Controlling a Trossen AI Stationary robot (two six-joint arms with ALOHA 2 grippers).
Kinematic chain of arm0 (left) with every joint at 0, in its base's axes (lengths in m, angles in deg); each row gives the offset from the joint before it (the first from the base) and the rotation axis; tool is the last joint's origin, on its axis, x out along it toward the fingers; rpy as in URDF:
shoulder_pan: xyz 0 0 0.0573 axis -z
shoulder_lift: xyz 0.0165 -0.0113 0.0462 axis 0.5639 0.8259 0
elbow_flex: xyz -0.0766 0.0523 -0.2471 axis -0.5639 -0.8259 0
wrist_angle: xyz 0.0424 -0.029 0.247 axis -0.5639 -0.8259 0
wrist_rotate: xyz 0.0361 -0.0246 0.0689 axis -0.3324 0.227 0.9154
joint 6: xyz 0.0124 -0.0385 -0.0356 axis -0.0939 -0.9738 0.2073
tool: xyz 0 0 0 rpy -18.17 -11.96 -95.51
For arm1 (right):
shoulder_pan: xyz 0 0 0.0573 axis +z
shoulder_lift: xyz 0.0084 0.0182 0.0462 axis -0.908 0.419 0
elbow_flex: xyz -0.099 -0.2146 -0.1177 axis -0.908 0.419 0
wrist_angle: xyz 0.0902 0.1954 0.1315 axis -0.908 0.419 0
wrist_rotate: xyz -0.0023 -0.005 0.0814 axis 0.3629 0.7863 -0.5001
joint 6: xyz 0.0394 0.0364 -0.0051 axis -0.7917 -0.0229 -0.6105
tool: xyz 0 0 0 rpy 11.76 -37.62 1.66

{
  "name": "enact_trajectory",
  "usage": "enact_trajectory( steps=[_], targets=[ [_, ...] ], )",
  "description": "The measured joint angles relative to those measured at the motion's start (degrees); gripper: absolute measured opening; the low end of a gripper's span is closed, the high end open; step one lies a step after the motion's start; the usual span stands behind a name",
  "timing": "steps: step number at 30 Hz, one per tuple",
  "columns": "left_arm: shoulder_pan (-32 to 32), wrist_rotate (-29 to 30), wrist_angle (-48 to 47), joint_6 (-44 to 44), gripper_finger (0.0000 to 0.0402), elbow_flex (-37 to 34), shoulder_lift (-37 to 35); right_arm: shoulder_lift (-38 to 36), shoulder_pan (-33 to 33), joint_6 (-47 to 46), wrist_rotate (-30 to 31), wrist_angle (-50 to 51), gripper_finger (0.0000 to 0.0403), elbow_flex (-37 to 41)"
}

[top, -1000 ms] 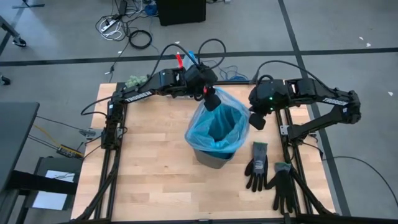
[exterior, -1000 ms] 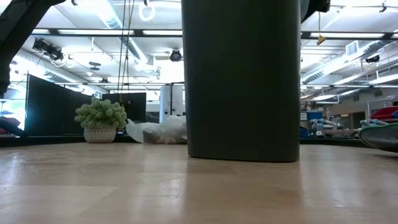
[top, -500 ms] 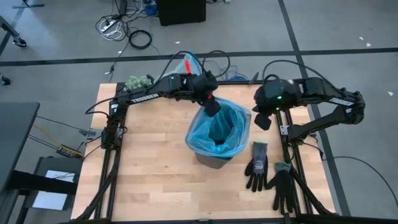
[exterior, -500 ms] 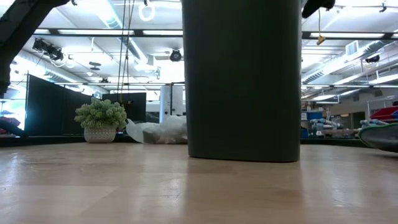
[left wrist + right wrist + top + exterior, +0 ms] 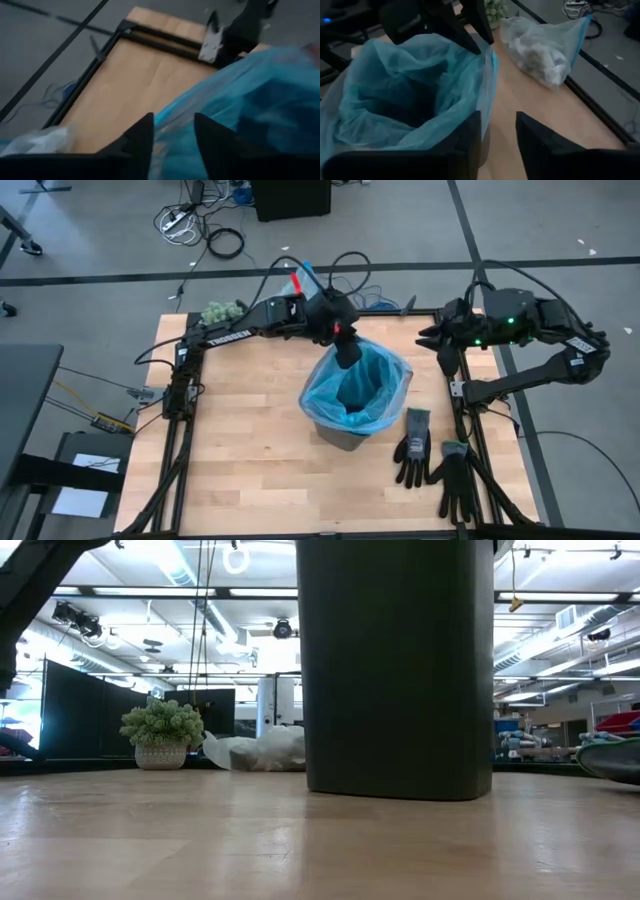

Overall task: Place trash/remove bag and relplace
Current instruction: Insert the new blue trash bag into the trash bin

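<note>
The black bin [image 5: 345, 432] stands mid-table, lined with a light-blue plastic bag [image 5: 352, 385] whose rim is turned out over its top. My left gripper [image 5: 347, 352] hangs at this liner's far rim, fingers apart, with the blue rim [image 5: 172, 120] between them. My right gripper [image 5: 446, 356] is open, off to the bin's right, with nothing between its fingers [image 5: 470, 135]. The grey-white bag [image 5: 547, 47], stuffed with trash, lies on its side at the table's far edge. My left gripper comes at the blue liner's far rim [image 5: 487, 55] slanting down from the far side. The rim shows between its two fingers [image 5: 142, 137]. I cannot tell whether the fingers touch the plastic.
Two black gloves [image 5: 412, 445] [image 5: 458, 480] lie flat near the table's right front. A green fuzzy clump in a pot [image 5: 160, 730] sits at the far left corner. Bare wood lies left of and in front of the bin.
My right gripper has come off the blue liner's right rim and drawn back up toward the table's right edge. The liner's right side now bulges out wider. My left gripper has dipped a little toward the far rim.
</note>
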State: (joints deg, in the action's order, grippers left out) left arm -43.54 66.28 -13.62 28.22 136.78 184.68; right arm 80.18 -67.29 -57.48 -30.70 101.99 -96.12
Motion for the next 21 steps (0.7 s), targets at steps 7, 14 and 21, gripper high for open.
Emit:
enact_trajectory(
  steps=[7,14,21],
  targets=[
    [-0.48,-0.60,1.61,-0.09,0.0271,0.45,-0.63,0.50,0.00,-5.28,-2.06,1.49,0.0183,0.04],
    [-2.05,0.51,-8.89,-5.52,0.0322,2.47,-3.44,-0.30,1.67,-9.44,1.09,6.85,0.0187,0.07],
    [-1.42,5.82,-17.73,-7.92,0.0310,2.63,-9.04,-3.82,5.01,-11.97,3.74,7.85,0.0185,4.22]
  ],
)
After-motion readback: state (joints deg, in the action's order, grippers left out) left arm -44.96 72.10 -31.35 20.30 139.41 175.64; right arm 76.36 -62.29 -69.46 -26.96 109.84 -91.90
